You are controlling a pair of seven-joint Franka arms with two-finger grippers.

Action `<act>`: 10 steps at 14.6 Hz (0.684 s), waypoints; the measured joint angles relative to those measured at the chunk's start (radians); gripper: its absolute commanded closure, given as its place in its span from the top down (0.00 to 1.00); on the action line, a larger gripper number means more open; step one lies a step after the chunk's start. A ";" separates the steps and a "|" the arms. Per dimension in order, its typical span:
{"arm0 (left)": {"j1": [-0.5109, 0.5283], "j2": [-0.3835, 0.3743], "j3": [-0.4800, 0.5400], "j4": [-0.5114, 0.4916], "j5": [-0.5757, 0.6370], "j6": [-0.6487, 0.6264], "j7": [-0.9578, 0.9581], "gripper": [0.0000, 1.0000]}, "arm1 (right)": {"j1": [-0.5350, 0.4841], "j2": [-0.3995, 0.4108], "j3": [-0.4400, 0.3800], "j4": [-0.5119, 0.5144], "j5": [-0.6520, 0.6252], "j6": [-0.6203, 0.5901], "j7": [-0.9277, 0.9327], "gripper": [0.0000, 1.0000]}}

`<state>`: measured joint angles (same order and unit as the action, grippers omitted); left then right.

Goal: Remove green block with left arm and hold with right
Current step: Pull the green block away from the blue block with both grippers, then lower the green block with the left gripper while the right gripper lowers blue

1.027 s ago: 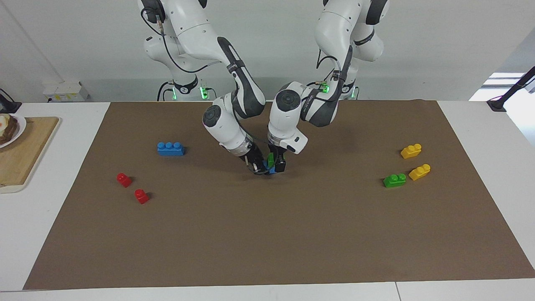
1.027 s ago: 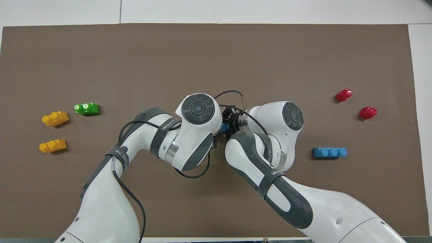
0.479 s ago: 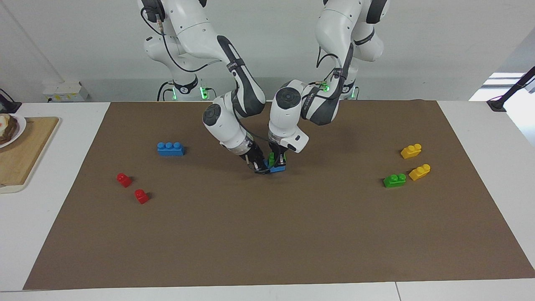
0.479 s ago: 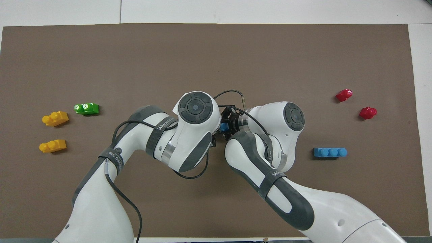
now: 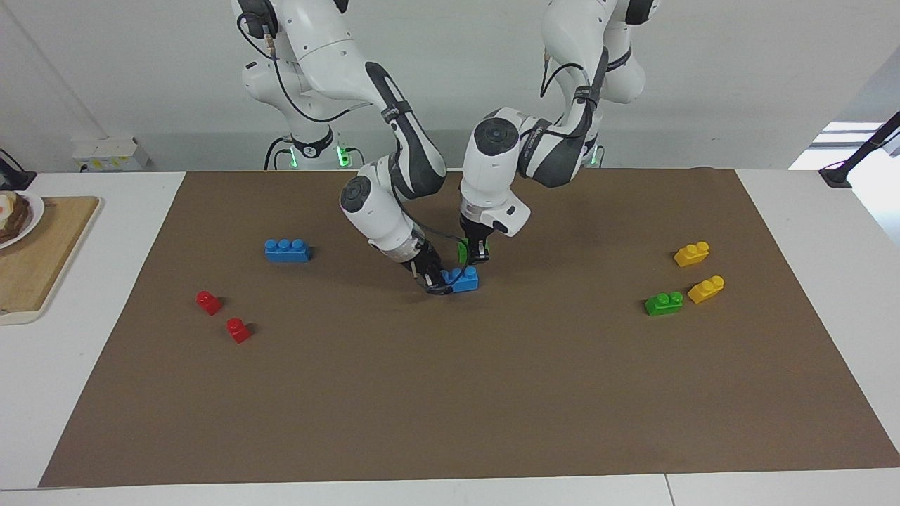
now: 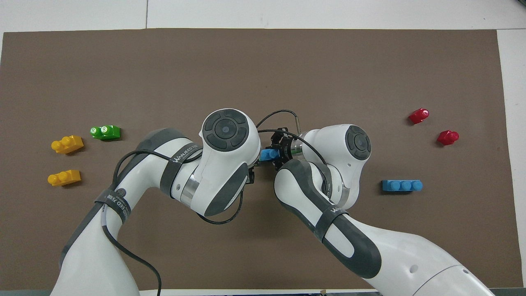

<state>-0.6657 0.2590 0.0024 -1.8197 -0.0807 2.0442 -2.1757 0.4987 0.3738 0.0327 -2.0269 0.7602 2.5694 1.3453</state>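
Note:
The green block (image 5: 462, 249) hangs in the air just above a small blue brick (image 5: 465, 280), apart from it, and my left gripper (image 5: 472, 253) is shut on it. The blue brick rests on the brown mat (image 5: 450, 393) at mid-table. My right gripper (image 5: 441, 283) reaches down slantwise from the right arm's side and is shut on the end of the blue brick. In the overhead view the blue brick (image 6: 269, 154) shows between the two wrists, with my right gripper (image 6: 280, 153) against it. The left wrist hides the green block and my left gripper there.
Toward the left arm's end lie a longer green brick (image 5: 664, 303) and two yellow bricks (image 5: 692, 254) (image 5: 706, 289). Toward the right arm's end lie a blue three-stud brick (image 5: 287, 249), two red bricks (image 5: 208, 301) (image 5: 238, 329) and a wooden board (image 5: 35, 260).
My left gripper has risen with the green block, pulling it off the blue brick. My right gripper has stayed low, holding the blue brick on the mat.

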 measured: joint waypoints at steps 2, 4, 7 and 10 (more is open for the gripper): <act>0.036 -0.037 0.002 -0.018 0.000 -0.062 0.107 0.00 | -0.022 -0.002 -0.004 0.026 0.000 -0.036 -0.002 0.00; 0.087 -0.103 0.004 -0.084 0.000 -0.082 0.230 0.00 | -0.075 -0.018 -0.008 0.072 0.000 -0.120 -0.026 0.00; 0.181 -0.243 0.007 -0.241 0.000 -0.085 0.452 0.00 | -0.175 -0.072 -0.015 0.103 -0.011 -0.240 -0.076 0.00; 0.304 -0.393 0.009 -0.400 0.001 -0.087 0.794 0.00 | -0.293 -0.112 -0.018 0.103 -0.063 -0.371 -0.132 0.00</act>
<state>-0.3621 -0.1341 0.0111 -2.2201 -0.0801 1.9572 -1.3813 0.2061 0.2615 0.0142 -1.9240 0.6977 2.1980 1.2130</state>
